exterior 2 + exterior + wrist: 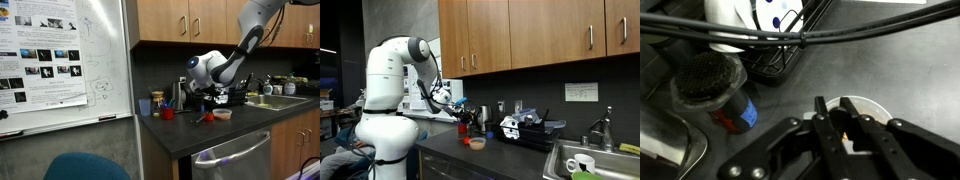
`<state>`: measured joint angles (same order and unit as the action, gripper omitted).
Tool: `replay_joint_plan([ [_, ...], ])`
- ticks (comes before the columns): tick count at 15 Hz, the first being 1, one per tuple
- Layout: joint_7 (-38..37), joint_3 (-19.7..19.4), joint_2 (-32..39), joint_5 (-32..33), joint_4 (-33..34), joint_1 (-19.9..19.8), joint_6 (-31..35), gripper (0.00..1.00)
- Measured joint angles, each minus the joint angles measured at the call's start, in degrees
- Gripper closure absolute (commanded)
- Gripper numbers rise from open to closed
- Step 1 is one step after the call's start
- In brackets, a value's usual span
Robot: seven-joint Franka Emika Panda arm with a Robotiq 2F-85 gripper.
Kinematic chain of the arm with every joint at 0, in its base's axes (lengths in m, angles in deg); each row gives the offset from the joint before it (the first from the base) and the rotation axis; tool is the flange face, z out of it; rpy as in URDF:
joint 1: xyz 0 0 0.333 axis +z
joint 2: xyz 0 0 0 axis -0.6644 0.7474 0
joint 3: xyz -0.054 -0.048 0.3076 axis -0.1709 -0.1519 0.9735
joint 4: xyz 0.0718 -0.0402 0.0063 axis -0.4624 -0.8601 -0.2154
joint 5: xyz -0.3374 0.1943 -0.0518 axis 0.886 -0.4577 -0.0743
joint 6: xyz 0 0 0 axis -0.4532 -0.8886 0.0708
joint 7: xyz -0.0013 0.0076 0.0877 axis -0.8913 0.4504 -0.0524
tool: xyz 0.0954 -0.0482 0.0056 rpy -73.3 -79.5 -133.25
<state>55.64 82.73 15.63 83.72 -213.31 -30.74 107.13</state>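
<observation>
Jaws slightly apart, hanging just above white bowl [868, 108], tips over its far rim in wrist view. Small orange speck at tips; cannot tell if pinched. Bowl sits on dark worktop [235, 135], around the middle of its depth. Red cup [168, 113] well to one side in an exterior view. Dark-lidded jar [708, 80] and wire rack [790, 58] near bowl.

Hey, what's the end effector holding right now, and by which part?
Cannot be told: the end effector is nearly shut above a white bowl, and a small orange bit shows right at its tip.
</observation>
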Motion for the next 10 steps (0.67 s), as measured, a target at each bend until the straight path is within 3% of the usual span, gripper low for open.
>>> replay_joint_plan([
  [6, 7.65, -2.25, -2.04, -7.59, -0.9, -2.09, 8.46, 0.95],
  [10, 11.67, -3.65, -3.82, -10.65, -1.45, -3.02, 9.57, 0.95],
])
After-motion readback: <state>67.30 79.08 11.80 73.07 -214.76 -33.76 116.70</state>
